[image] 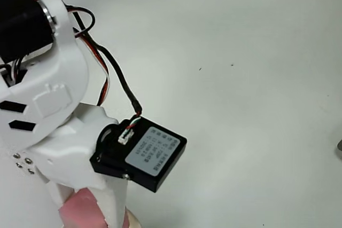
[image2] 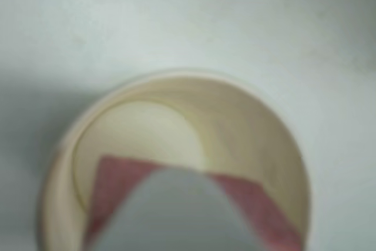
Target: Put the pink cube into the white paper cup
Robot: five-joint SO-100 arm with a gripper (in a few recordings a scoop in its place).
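The white hand (image: 88, 206) gripped the small salmon-pink foam cube (image2: 126, 189) directly above the open mouth of the round white paper cup (image2: 258, 145) on the pale surface (image: 240, 78), so only the release appeared left.

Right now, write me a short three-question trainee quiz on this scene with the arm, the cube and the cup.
1. True or false: in the wrist view, the small salmon-pink foam cube appears within the rolled rim of the round white paper cup.
2. Which colour is the cup's inside? A) cream B) blue C) black
3. In the overhead view, near which edge of the picture does the pink cube show between the white gripper parts?

Key: 1 true. 2 A. 3 the bottom edge, towards the left.
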